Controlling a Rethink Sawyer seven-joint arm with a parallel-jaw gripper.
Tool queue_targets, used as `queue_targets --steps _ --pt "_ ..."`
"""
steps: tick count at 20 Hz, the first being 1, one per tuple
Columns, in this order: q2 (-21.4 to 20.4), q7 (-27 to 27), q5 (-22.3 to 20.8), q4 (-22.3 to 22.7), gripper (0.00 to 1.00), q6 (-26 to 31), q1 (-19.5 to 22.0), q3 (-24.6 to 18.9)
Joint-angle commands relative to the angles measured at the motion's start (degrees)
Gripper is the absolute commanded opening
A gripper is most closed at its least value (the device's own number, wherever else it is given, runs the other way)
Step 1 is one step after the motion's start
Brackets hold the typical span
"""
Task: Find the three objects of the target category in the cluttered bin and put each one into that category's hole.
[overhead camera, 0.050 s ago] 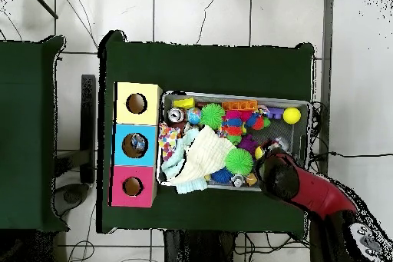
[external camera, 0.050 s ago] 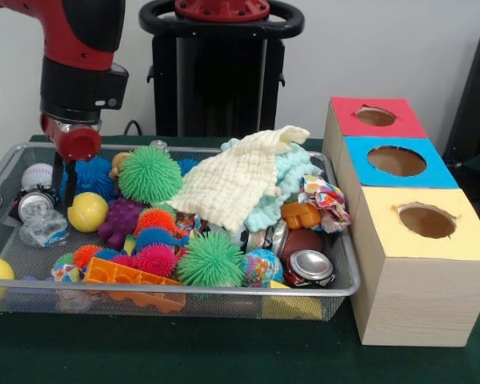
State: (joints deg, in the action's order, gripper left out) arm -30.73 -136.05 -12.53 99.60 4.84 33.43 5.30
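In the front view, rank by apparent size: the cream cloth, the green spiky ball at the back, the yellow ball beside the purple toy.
1. Cream cloth, draped over the clutter.
2. Green spiky ball.
3. Yellow ball.
The differences are clear, so nearness to the camera does not affect the order.

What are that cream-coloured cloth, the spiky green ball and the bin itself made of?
The cream cloth looks like soft woven cotton: it shows a waffle texture and drapes limply. The spiky green ball looks like rubbery plastic, with thin flexible bristles. The bin looks like silvery metal wire mesh; you can see through its walls.
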Motion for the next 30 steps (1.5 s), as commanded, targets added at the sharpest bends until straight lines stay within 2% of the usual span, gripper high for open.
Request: queue_targets --steps 1,9,14,23,30 --pt "4.7 1.5 -3.3 -5.3 1.0 -0.3 1.1 -6.0" --pt "8.1 1.7 -4.6 -8.7 1.0 -0.4 0.6 -4.5" --pt "7.4 1.9 -5.6 -9.1 1.0 1.2 -0.9 -1.8" --pt "8.0 1.5 -6.8 -10.5 1.0 1.9 -1.3 -0.7" --pt "6.7 2.2 -7.2 -11.1 1.0 3.7 -2.7 1.6"
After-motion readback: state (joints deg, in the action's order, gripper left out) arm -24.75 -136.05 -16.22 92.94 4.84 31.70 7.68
